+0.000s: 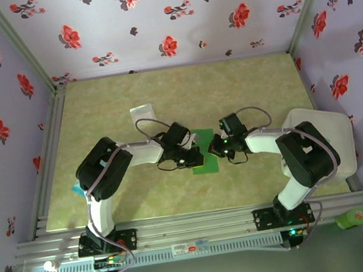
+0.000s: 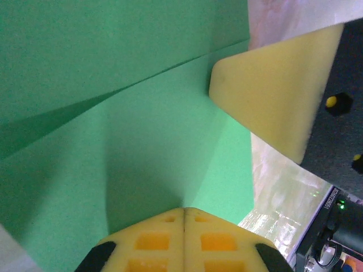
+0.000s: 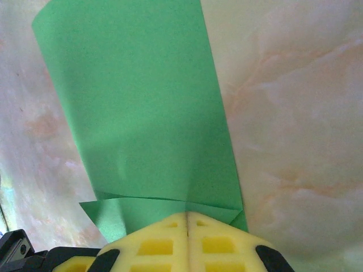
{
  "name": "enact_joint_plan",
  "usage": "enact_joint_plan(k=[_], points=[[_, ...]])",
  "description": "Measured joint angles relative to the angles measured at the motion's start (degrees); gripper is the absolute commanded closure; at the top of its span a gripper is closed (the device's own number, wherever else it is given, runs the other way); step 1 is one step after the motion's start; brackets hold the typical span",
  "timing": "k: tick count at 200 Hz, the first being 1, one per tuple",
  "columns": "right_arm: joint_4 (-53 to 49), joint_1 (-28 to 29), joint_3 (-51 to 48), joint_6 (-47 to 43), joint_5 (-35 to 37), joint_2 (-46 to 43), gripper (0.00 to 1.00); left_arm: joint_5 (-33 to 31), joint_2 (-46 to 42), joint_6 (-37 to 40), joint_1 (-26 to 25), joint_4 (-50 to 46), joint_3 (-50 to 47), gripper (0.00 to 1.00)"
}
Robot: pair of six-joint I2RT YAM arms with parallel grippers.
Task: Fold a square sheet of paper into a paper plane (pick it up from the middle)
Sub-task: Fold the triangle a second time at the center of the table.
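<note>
Left jaws and right jaws both clenched on the square sheet of paper point(image 3: 142, 102); we find it between them, arms equally near.

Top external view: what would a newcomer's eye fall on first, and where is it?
The bright green paper sheet lies partly folded at the middle of the table, the left tool and right tool both shut on it. A small pale packet lies behind it; red-flowered purple walls stand all around.
</note>
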Motion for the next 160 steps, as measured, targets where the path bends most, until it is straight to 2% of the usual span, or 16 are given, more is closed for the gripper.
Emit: enact_joint_plan(k=[47, 76, 104, 160], points=[[3.52, 0.02, -2.21, 1.36, -1.90, -3.04, 0.97, 0.44, -0.44, -0.66, 0.00, 2.89, -1.60, 0.96], [8.68, 1.27, -2.47, 3.17, -4.70, -2.82, 0.99, 0.44, -0.46, -1.03, 0.00, 2.95, -1.66, 0.96], [8.63, 1.92, -2.84, 3.23, -4.13, -0.42, 1.00, 0.44, -0.46, -1.44, 0.00, 3.08, -1.70, 0.96], [8.92, -2.89, -4.15, 3.04, -6.84, 0.98, 0.99, 0.42, -0.46, -1.44, 0.00, 3.34, -1.70, 0.97]])
